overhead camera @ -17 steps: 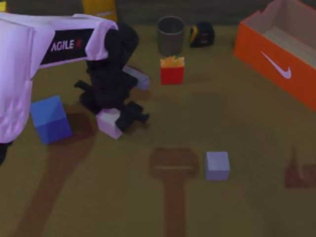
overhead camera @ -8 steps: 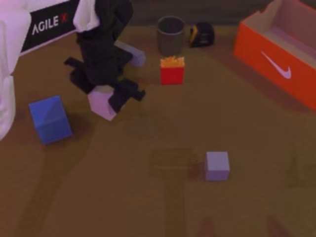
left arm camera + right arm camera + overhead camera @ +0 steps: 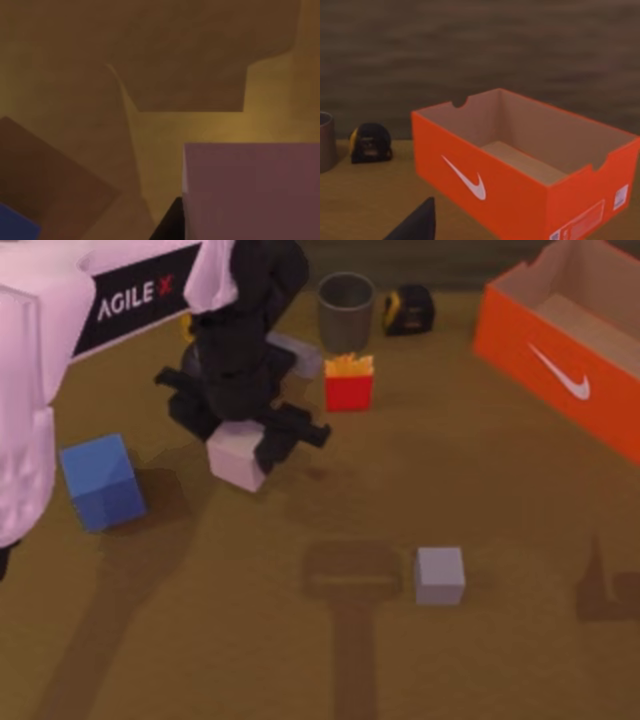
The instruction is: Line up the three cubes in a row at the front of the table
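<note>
The white cube (image 3: 238,455) sits left of centre on the bench (image 3: 480,500), held between the black fingers (image 3: 290,430) of the left gripper (image 3: 245,435); the fingers are closed against its sides. Whether the cube rests on the bench or is raised above it cannot be told from the top view. In the left wrist view the white cube (image 3: 252,192) fills the near corner, with one dark finger (image 3: 167,225) against its edge and a corner of the blue cube (image 3: 15,225) just visible.

The blue cube (image 3: 102,481), the largest, stands to the left of the white cube, near it but apart. The pale grey-blue cube (image 3: 440,575), the smallest, lies well apart to the right and nearer the front edge, beside a darker printed silhouette (image 3: 350,575) on the bench surface.

Behind the gripper, toward the back of the bench, stand a red fries box (image 3: 348,382), a grey cup (image 3: 346,310) and a black-and-yellow object (image 3: 408,310) (identity not clear). An open orange shoebox (image 3: 565,350) occupies the back right corner.

The right arm is outside the top view. Its wrist view faces the orange shoebox (image 3: 520,170), with only a dark tip (image 3: 417,222) of the right gripper showing; the state of its fingers cannot be told.
</note>
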Controlling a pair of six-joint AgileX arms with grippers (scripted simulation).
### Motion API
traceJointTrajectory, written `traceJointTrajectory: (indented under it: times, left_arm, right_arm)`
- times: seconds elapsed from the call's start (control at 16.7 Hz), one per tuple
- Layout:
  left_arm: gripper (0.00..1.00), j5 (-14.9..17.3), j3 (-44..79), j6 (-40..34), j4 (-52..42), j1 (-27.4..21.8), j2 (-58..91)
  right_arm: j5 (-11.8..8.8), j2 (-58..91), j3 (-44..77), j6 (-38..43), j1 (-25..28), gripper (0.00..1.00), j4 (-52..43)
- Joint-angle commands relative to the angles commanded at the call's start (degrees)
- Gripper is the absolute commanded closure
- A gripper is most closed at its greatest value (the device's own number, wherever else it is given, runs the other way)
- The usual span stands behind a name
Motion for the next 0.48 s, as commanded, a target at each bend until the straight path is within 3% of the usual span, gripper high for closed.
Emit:
traceJointTrajectory:
  times: [0.48]
  left_arm:
    - [1.00,-0.57,0.43,-34.29,-2.53,-12.69,-0.66]
  right_arm:
    - [0.00,0.00,0.00,0.00,0.00,0.00,0.00]
